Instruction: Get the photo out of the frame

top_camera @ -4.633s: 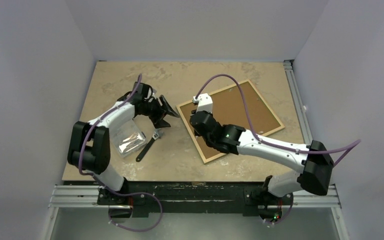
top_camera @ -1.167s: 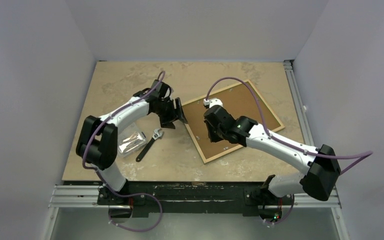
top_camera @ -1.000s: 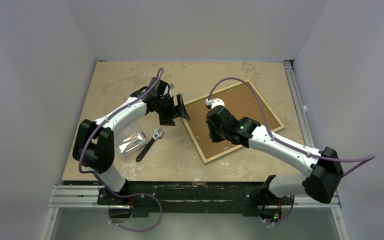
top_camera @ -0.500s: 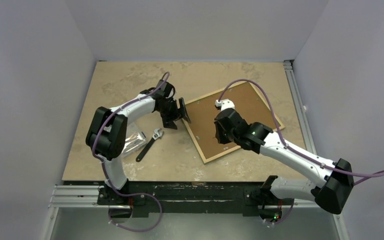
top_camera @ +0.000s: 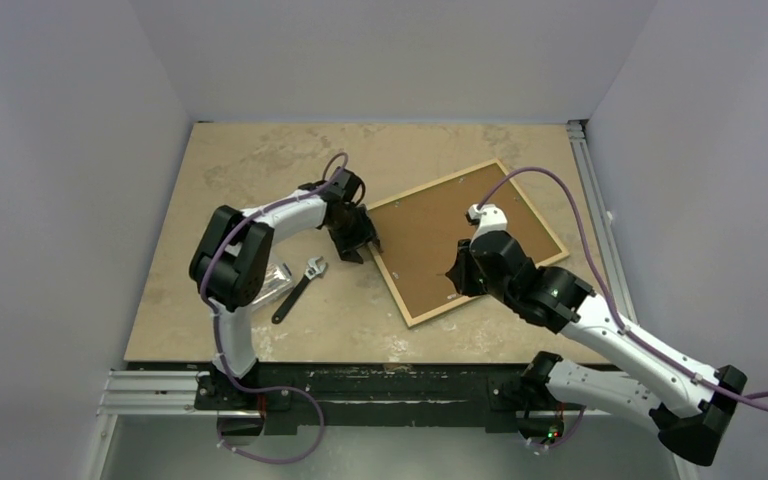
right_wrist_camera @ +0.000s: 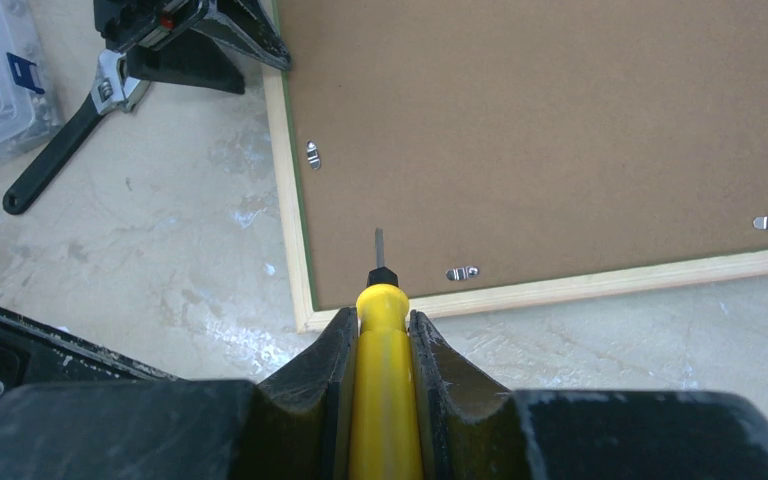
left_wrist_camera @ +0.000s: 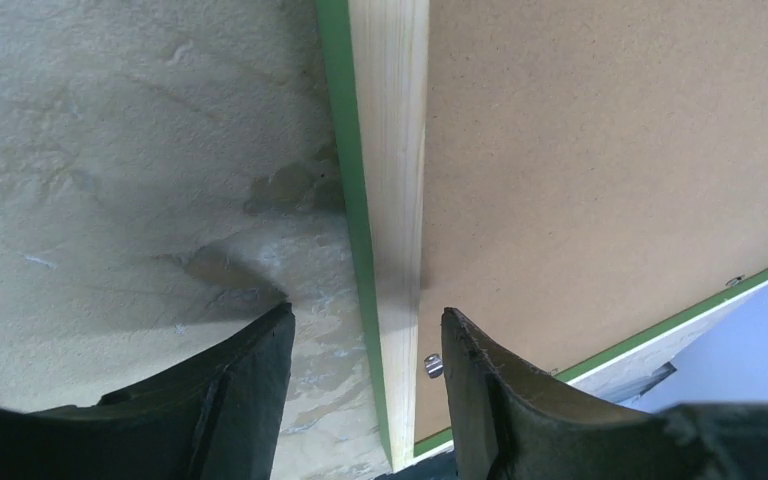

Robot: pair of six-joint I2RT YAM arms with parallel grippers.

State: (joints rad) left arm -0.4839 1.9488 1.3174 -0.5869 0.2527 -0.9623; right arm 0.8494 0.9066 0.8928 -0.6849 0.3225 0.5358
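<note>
Between the parted jaws of the left gripper [left_wrist_camera: 365, 325] runs the pale wood rail of the frame [left_wrist_camera: 390, 200], face down; the right gripper [right_wrist_camera: 380, 318] clamps a yellow screwdriver [right_wrist_camera: 385, 400], tip just ahead over the backing board [right_wrist_camera: 560, 120]. The photo is hidden beneath that board: likely thin, glossy, easily creased, so best slid out by a border edge once the stiff board lifts.
</note>
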